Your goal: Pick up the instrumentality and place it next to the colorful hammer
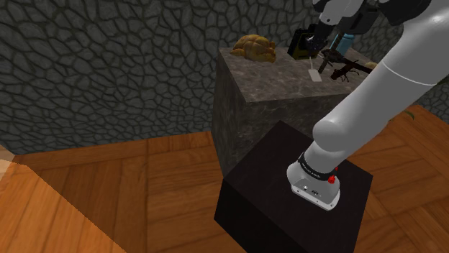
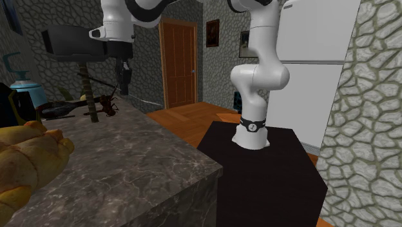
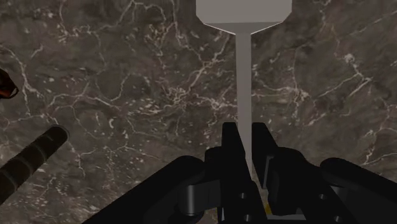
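Observation:
The instrumentality is a plain grey spatula (image 3: 243,76) with a flat blade and a thin straight handle. My gripper (image 3: 247,137) is shut on the handle's near end, one black finger on each side. In the shoulder view the pale spatula (image 1: 314,74) shows just under the gripper (image 1: 316,57) at the far part of the dark marble counter (image 1: 273,79). I cannot tell whether the spatula touches the counter. The hammer's dark banded handle (image 3: 32,159) lies off to one side of the gripper. In the second exterior view the hammer (image 2: 90,97) stands beside the gripper (image 2: 125,80).
A reddish-brown insect-like figure (image 1: 342,68) sits close by the gripper on the counter. A roast chicken rests at the counter's far left corner. A teal kettle (image 2: 22,77) stands behind the hammer. The black stand (image 1: 288,187) adjoins the counter.

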